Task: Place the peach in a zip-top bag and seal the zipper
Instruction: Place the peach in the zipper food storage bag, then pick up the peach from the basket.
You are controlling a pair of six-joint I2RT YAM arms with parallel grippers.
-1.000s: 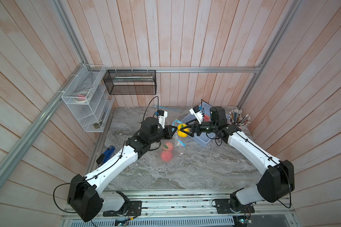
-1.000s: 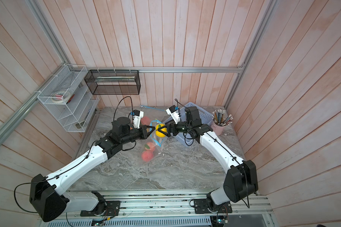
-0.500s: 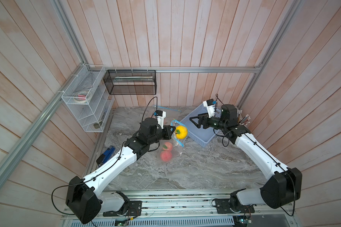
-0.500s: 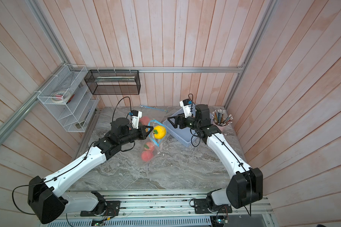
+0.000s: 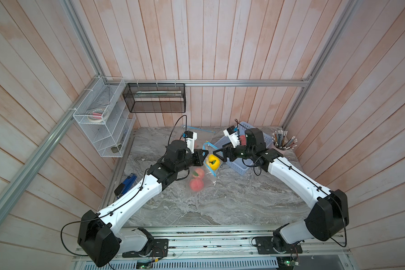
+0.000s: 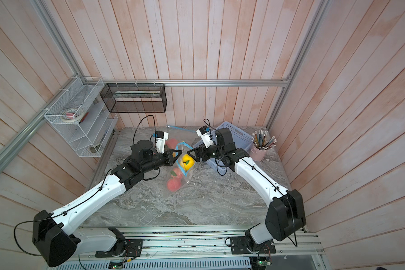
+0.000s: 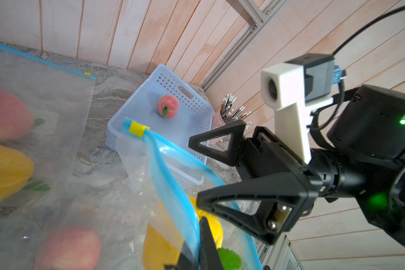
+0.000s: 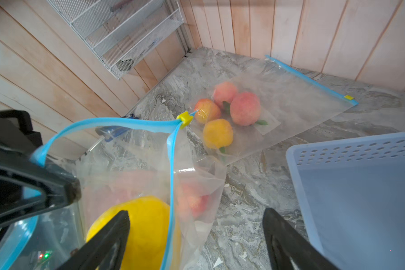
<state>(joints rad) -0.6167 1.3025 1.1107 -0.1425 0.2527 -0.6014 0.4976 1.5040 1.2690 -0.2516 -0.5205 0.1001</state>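
A clear zip-top bag (image 5: 208,176) with a blue zipper stands open on the marble table, held up by its rim. My left gripper (image 7: 197,252) is shut on that blue rim, and both top views show it there (image 6: 179,153). A yellow peach (image 5: 213,161) sits just inside the bag's mouth, above two pink peaches (image 5: 197,184). My right gripper (image 8: 195,214) is open beside the mouth, one finger over the yellow peach (image 8: 138,224) and nothing held between the fingers. The yellow slider (image 8: 184,118) sits at the zipper's far end. Another pink peach (image 7: 168,106) lies in the blue basket (image 7: 192,109).
A second flat bag (image 8: 290,93) holding several peaches lies at the back of the table. A pink pencil cup (image 6: 261,149) stands at the back right. A blue stapler (image 5: 126,184) lies at the left edge, below a white wire rack (image 5: 103,121) on the wall.
My right gripper drew back from the yellow peach toward the basket, then returned to the bag's mouth. The yellow peach stayed in the bag. The left gripper kept its hold.
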